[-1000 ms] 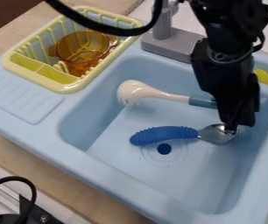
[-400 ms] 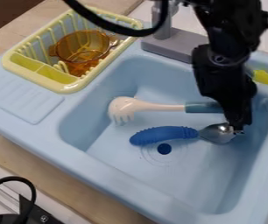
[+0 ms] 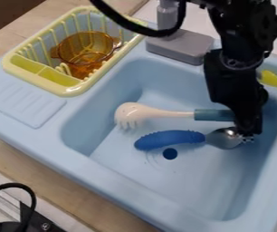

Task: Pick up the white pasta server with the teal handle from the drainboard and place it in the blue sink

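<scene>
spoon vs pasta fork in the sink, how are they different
The spoon has a ribbed blue handle, the pasta fork a teal one. The spoon ends in a smooth metal bowl, the pasta fork in a white toothed head. The spoon's bowl is beside the hand; the pasta fork's head points away from it. The spoon lies in the sink; the pasta fork is held in the hand.

Two utensils, one spoon [image 3: 192, 137] and one pasta server [image 3: 170, 113], share one sink [image 3: 104, 178]. One yellow rack [image 3: 51, 87] and one faucet [image 3: 180, 46] appear.

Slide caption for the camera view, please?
Black claw at the metal end of a blue-handled spoon, beside a white-and-teal toothed server, in a light-blue plastic sink.
</scene>
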Robot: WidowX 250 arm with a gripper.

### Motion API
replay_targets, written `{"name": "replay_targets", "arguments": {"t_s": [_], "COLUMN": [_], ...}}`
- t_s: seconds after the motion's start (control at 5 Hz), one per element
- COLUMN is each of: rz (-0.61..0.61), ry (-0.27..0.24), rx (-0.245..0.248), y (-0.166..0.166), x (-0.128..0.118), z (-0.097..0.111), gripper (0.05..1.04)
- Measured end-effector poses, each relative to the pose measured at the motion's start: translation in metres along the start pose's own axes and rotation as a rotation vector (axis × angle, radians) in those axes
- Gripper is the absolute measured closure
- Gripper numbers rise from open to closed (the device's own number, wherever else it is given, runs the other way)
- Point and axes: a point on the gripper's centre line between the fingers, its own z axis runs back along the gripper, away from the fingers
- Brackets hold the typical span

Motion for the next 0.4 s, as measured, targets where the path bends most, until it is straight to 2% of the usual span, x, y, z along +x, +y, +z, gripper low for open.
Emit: {"name": "replay_targets", "arguments": {"t_s": [0.2,0.4], "rz": [-0.030,-0.041], "ry": [-0.012,-0.017], "rx": [0.010,0.016], "y": [0.0000,0.0011], "x": [0.0022,0.0029], "z": [0.0000,0.0009], "gripper": [0.621,0.487]}}
